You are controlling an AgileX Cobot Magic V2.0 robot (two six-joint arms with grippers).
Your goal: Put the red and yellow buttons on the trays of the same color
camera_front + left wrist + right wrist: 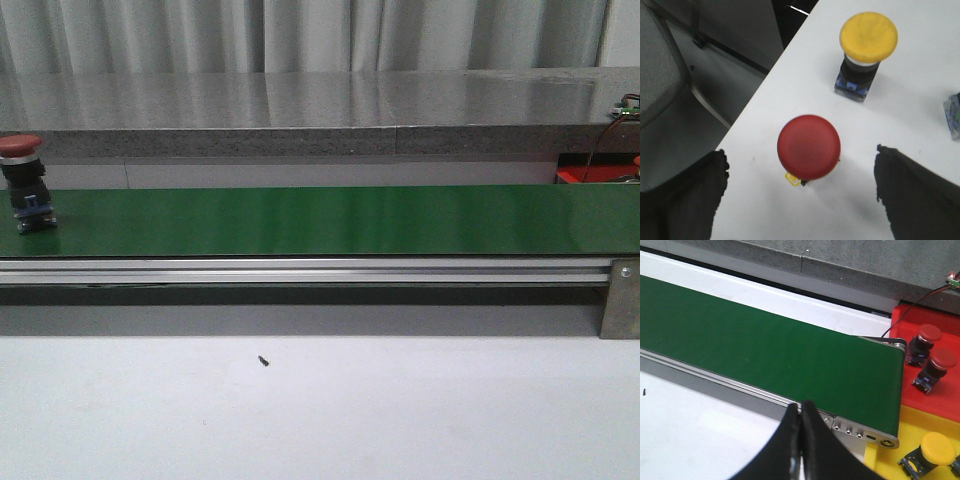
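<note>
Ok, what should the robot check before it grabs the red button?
1. Left gripper open: ok.
2. Red button sits between its fingers: ok.
3. Yellow button stands apart from it: ok.
4. Red tray has room beside its two buttons: ok.
5. Right gripper shut, holding nothing: ok.
6. Whether the green belt is moving the other red button: cannot tell.

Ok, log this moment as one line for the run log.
left gripper: open over red button | right gripper: shut, empty | green belt: red button at left end | red tray: two red buttons
</note>
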